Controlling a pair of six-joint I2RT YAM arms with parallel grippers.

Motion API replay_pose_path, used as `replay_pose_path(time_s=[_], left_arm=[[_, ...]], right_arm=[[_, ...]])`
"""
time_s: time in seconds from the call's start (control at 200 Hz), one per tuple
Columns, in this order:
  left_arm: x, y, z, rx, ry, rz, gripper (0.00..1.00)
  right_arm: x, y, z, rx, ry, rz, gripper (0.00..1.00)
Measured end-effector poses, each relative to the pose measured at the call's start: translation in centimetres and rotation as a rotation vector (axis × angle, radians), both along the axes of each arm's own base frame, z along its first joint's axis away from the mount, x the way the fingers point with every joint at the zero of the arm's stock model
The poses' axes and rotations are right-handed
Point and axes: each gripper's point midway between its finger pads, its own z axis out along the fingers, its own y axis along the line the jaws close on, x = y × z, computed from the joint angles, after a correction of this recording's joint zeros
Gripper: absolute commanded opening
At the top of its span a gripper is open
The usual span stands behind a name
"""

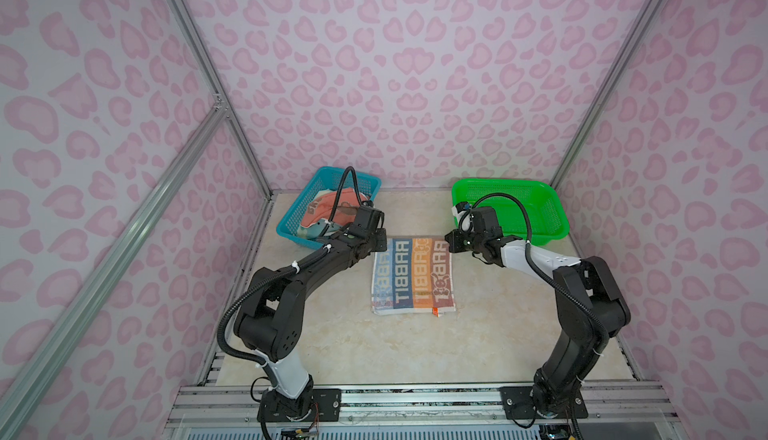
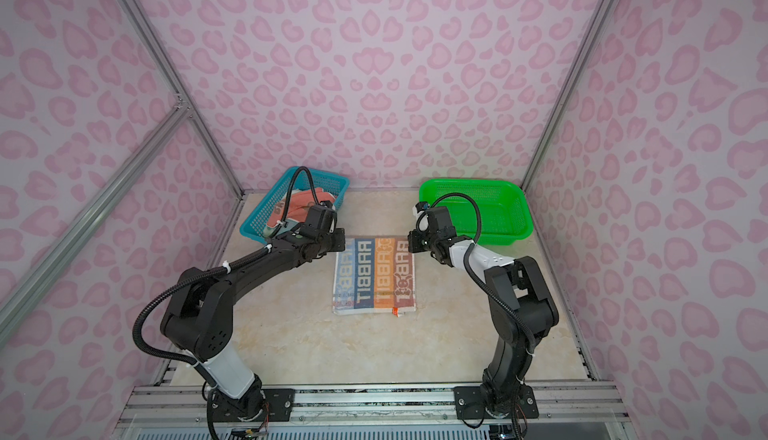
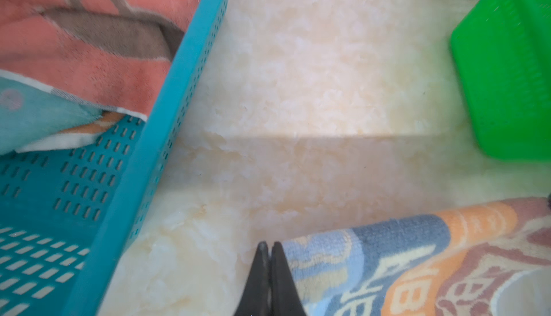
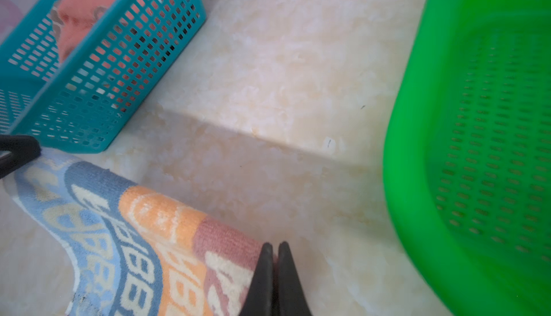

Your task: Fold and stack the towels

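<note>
The pale marbled surface (image 1: 498, 334) carries a green basket (image 1: 540, 218), empty as far as we can see, at 1 o'clock, and a blue basket (image 1: 297, 213) at 11 o'clock. The striped towel (image 1: 411, 276) lies open at the centre. In the blue basket a coral towel (image 3: 89, 61) lies crumpled over a light-blue one (image 3: 35, 114). The left gripper (image 3: 269, 250) is pressed together at the striped towel's 11 o'clock corner, and the right gripper (image 4: 275, 250) is pinching the 1 o'clock corner, so the far hem sags a little between them. We judge this to be the first fold. To do it well, we should raise both corners evenly and keep the hem taut without stretching it. We then carry it straight toward 6 o'clock and set corner onto corner before letting go, so the stripes line up and no crease forms.
</note>
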Motion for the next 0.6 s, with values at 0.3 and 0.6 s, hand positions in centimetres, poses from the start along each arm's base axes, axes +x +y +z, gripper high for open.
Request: replay_pose_path(time_s=[0.3,0.6], left_arm=[[-4.1,0.2,-1.0,-0.041,0.015,-0.067,0.03],[-8.1,-0.8,-0.2,-0.068,0.011,-0.118,0.02]], right_arm=[[-3.7,-0.3,0.1,0.043,-0.007,0.061,0.00],[-8.2,-1.2,0.6,0.064,-0.005,0.095,0.00]])
